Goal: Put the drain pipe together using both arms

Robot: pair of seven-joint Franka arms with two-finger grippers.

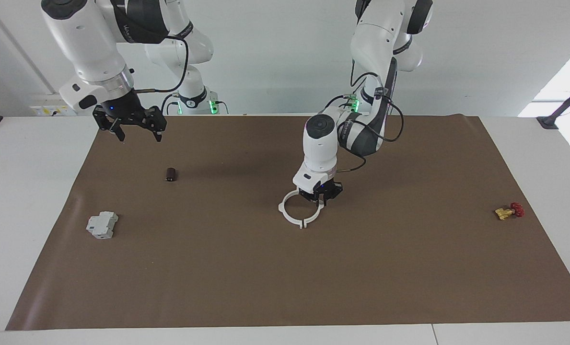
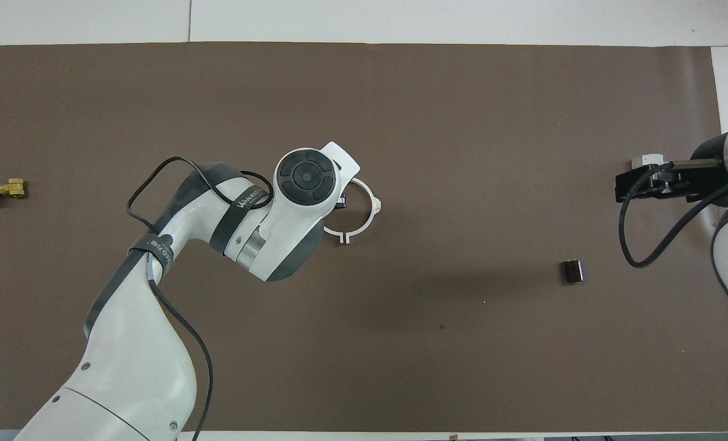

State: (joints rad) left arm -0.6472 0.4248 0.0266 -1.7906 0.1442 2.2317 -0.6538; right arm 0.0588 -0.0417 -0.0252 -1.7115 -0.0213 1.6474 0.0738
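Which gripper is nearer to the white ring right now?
Left. The left gripper is shut on the drain pipe ring mid-mat, at the rim on the robots' left. The right gripper hangs open in the air over the mat's edge at the right arm's end.

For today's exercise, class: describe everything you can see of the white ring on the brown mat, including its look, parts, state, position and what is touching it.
The white ring is thin and looks like plastic. It lies flat on the brown mat near the middle of the table. Small tabs stick out from its rim, and a narrow seam between paired tabs shows on the edge farthest from the robots, so it appears to be two half-rings joined. The left gripper is shut on the rim at the side to the robots' left. Nothing else touches it.
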